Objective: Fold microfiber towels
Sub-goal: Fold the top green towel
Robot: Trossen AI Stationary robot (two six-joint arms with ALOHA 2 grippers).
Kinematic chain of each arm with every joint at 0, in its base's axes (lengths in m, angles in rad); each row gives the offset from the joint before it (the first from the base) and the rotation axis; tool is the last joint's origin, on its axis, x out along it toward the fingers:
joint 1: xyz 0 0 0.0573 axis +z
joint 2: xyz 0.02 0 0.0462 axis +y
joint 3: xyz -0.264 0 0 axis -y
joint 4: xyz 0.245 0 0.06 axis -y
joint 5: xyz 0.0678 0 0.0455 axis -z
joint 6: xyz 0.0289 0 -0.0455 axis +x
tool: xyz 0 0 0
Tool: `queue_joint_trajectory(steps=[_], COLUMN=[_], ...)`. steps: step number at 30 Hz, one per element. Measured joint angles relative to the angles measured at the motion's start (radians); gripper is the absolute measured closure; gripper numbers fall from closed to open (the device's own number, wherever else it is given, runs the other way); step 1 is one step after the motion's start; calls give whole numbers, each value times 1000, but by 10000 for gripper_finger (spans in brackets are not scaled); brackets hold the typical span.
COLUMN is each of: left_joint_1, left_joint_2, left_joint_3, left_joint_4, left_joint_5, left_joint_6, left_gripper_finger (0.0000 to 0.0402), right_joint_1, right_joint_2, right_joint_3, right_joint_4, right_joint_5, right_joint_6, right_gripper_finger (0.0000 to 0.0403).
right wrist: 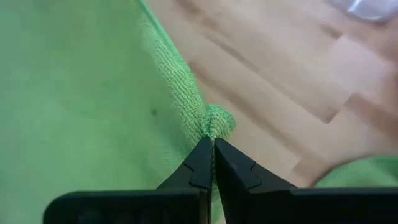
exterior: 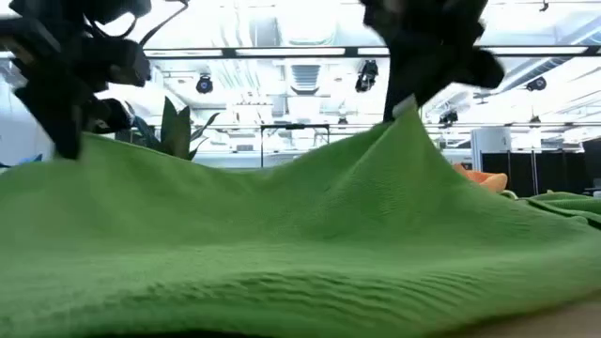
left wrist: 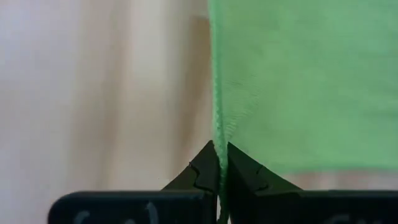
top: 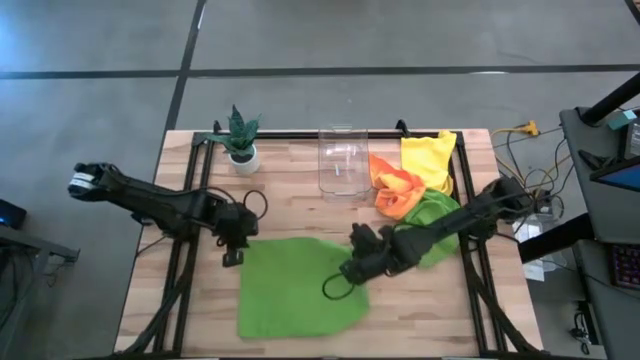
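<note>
A lime green microfiber towel (top: 300,290) lies spread on the middle of the wooden table, its far edge raised at two points. My left gripper (top: 233,257) is shut on its far left corner, and my right gripper (top: 352,270) is shut on its far right corner. In the low view the towel (exterior: 300,244) rises to a peak under each gripper and sags between them. An orange towel (top: 394,190), a yellow towel (top: 428,160) and a second green towel (top: 438,215) lie heaped at the far right. My left gripper pinches the towel's left edge (left wrist: 218,146) at the far corner between its two fingers, slanting down from above. The corner is lifted a little; the near part of the towel lies on the table. My right gripper pinches the bunched far right corner (right wrist: 216,123) between its two fingertips, slanting down from above. The corner stands raised as a peak (exterior: 402,127), and the cloth slopes down from it to the table.
A clear plastic bin (top: 342,160) stands at the far middle and a small potted plant (top: 240,140) at the far left. Black frame rails (top: 190,200) run along both sides of the table. Bare wood shows near the front edge.
</note>
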Motion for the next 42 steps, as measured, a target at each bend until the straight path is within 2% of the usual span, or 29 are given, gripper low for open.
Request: queue_joint_trajectory(steps=[5, 11, 14, 18, 22, 25, 29, 32, 35, 37, 39, 42], left_joint_1=[59, 128, 144, 161, 191, 209, 212, 209, 196, 174, 142, 85], left_joint_2=[8, 42, 58, 53, 37, 18, -5, -22, -25, -28, -27, -9], left_joint_3=[-12, -74, -86, -86, -87, -84, -77, -79, -84, -85, -85, -85], left_joint_4=[10, 62, 85, 115, 112, 100, 70, 92, 142, 209, 312, 533], left_joint_5=[-161, -164, -162, -162, -217, -217, -125, 45, 218, 289, 314, 316], left_joint_6=[58, 72, 98, 131, 125, 119, 7, -118, -219, -263, -298, -325], left_gripper_finger=[402, 402, 394, 345, 262, 203, 160, 154, 153, 153, 153, 153], right_joint_1=[-74, -148, -176, -201, -213, -199, -88, 49, 192, 275, 337, 381], right_joint_2=[0, 2, 2, -6, -24, -62, -126, -168, -182, -175, -156, -109], right_joint_3=[-42, -89, -106, -110, -108, -109, -144, -227, -333, -394, -430, -455], right_joint_4=[4, 14, 15, 20, 21, 23, 129, 344, 614, 788, 905, 920], right_joint_5=[0, 1, 0, 1, 12, 10, -19, -54, -43, 5, 77, 117], right_joint_6=[-47, -64, -77, -98, -134, -171, -228, -210, -105, -33, 42, 175], right_gripper_finger=[394, 391, 373, 316, 252, 218, 198, 196, 200, 203, 208, 216])
